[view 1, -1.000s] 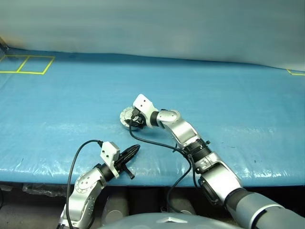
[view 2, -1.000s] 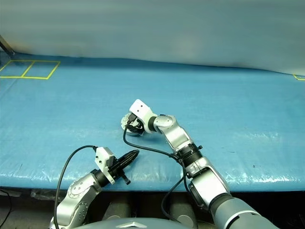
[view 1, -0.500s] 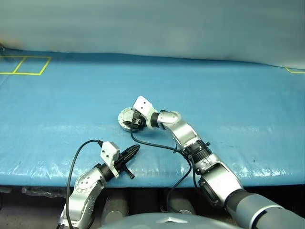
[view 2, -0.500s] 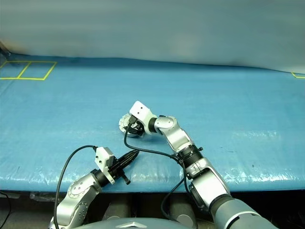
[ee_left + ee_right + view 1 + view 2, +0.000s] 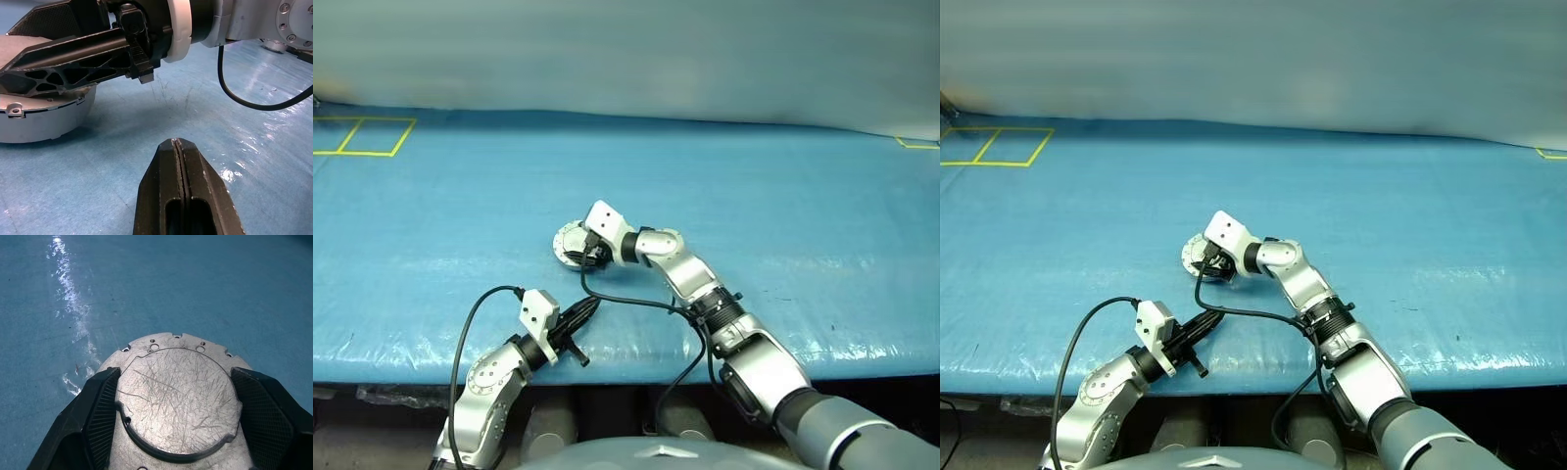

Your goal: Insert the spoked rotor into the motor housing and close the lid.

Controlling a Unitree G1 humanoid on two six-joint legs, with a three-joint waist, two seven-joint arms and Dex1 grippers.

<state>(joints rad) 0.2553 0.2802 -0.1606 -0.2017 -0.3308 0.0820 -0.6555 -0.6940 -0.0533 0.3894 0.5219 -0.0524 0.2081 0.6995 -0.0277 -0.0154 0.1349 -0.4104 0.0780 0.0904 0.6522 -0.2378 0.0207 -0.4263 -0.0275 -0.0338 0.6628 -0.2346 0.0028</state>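
Two grippers are over the blue-covered desk (image 5: 783, 196). The right gripper (image 5: 579, 249) reaches forward and to the left, its fingers (image 5: 100, 406) spread wide on either side of the closed lid (image 5: 178, 396), whose scratched, smooth outer face with the raised round centre faces up. The lid sits on the motor housing (image 5: 41, 115), a shallow silver cup resting flat on the desk near its middle. Whether the fingers press the rim or stand just beside it cannot be told. The left gripper (image 5: 590, 308) hangs near the desk's front edge, well apart from the housing, its fingers (image 5: 203, 183) pressed together and holding nothing.
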